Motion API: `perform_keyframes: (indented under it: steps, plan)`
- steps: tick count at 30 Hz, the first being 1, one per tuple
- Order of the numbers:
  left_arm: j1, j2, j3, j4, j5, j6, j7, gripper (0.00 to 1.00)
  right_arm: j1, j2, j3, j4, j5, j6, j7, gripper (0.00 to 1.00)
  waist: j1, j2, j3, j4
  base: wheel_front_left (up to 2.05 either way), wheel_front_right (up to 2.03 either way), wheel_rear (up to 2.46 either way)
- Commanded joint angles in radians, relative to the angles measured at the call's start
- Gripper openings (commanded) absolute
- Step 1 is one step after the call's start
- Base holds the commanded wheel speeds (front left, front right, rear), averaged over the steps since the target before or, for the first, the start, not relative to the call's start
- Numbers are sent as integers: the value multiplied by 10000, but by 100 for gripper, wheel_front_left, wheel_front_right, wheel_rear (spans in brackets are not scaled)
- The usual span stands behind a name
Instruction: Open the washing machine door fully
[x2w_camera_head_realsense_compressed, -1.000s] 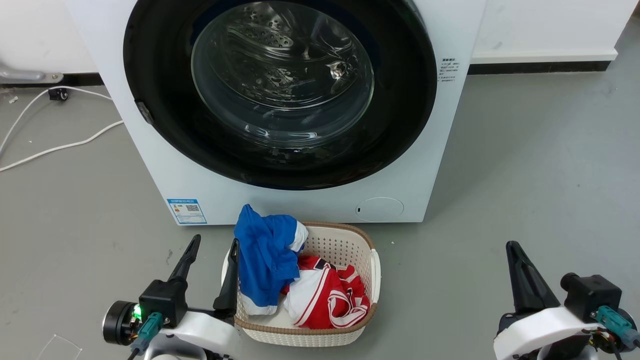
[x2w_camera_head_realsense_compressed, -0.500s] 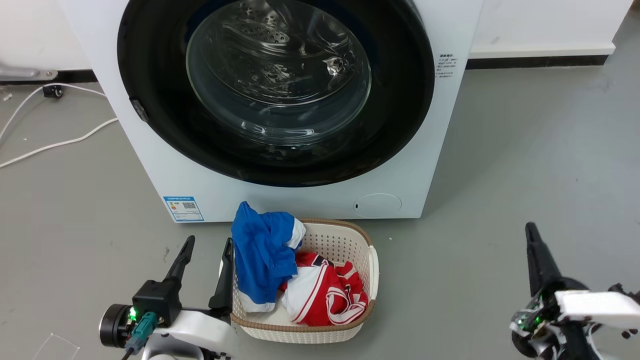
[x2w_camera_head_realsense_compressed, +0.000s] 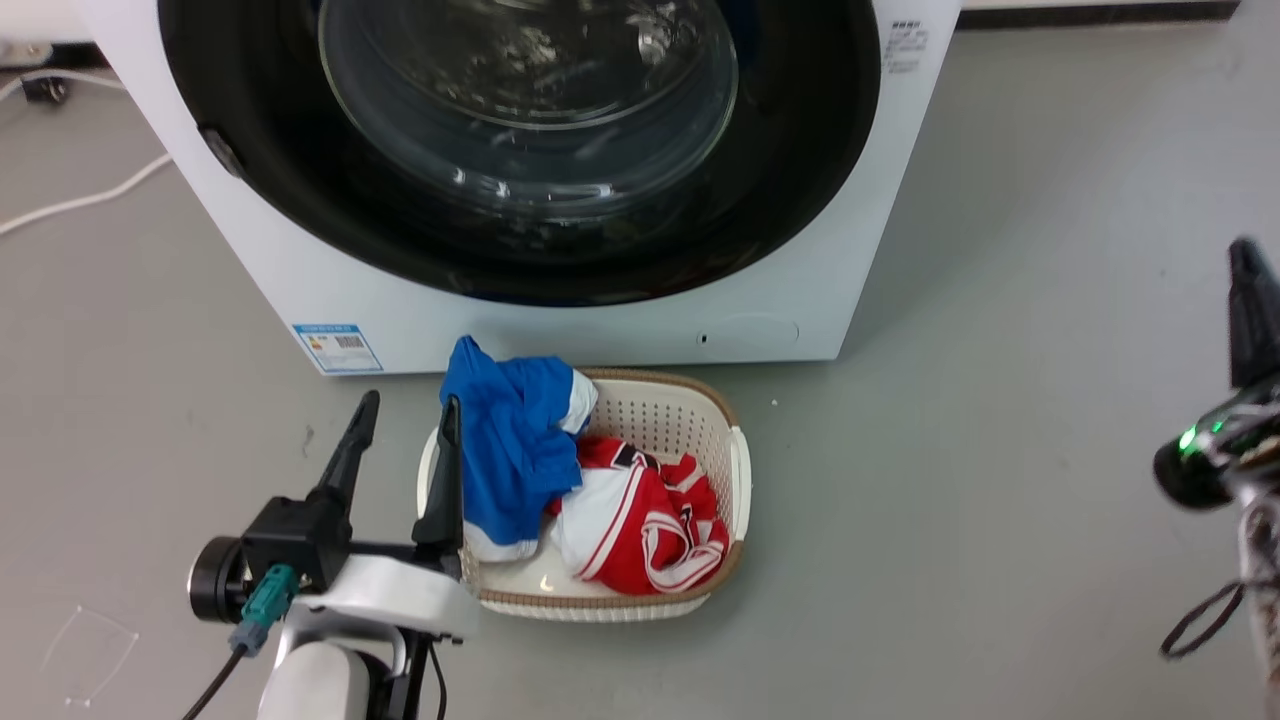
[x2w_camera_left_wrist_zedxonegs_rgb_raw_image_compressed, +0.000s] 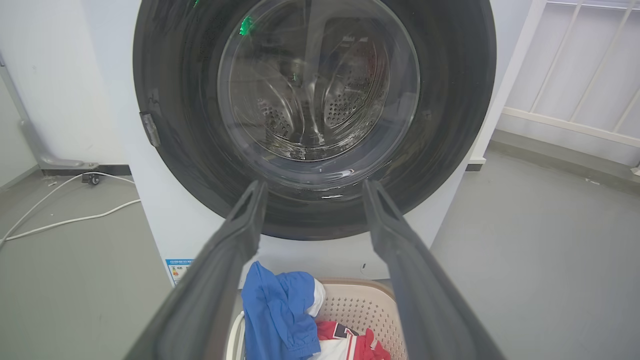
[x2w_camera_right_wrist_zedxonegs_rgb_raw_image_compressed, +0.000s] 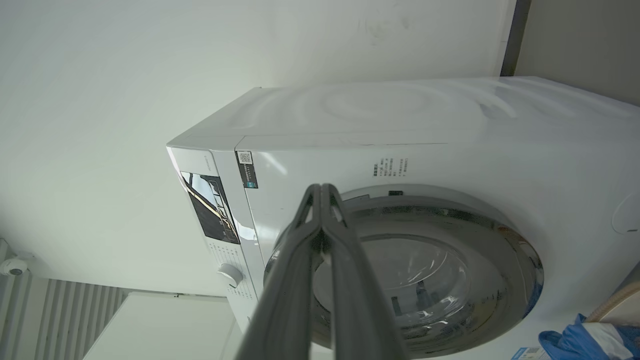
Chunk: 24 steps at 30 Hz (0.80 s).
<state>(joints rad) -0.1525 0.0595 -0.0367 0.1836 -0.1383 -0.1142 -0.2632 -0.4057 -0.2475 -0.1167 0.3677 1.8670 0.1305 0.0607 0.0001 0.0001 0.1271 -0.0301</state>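
The washing machine door (x2w_camera_head_realsense_compressed: 525, 100) sits closed, flush in the front of the white washing machine (x2w_camera_head_realsense_compressed: 600, 335), with a cream laundry basket (x2w_camera_head_realsense_compressed: 738, 470) of clothes on the floor (x2w_camera_head_realsense_compressed: 1000, 400) just before it. The left gripper (x2w_camera_head_realsense_compressed: 410, 400) hovers low beside the basket's left rim, its 2 jaws spread and empty. The right gripper (x2w_camera_right_wrist_zedxonegs_rgb_raw_image_compressed: 320, 189) is raised off to the right, well apart from the door, jaws pressed together on nothing.
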Motion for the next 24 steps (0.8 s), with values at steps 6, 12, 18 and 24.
perform_keyframes:
  steps: [6,12,18,24]
  plan:
    - [-713,-24,-106,-346,37,-70,-24,100,-2514,-1649,1071,1665,123,4,1005,0,-1,-1,1329,249,0,0,0]
    - [-1176,-59,-267,-636,75,-87,-24,100,-4716,-2583,2637,2800,-176,4,2093,0,-1,-1,2066,453,0,0,0]
    - [-1528,-77,-405,-793,35,-108,-24,100,-6843,-2528,4055,3794,-505,4,2858,0,-1,-1,2681,585,0,0,0]
    - [-1884,-88,-621,-913,-25,-127,-24,100,-8490,-2232,5061,4669,-987,4,3019,0,-1,-1,3200,824,0,0,0]
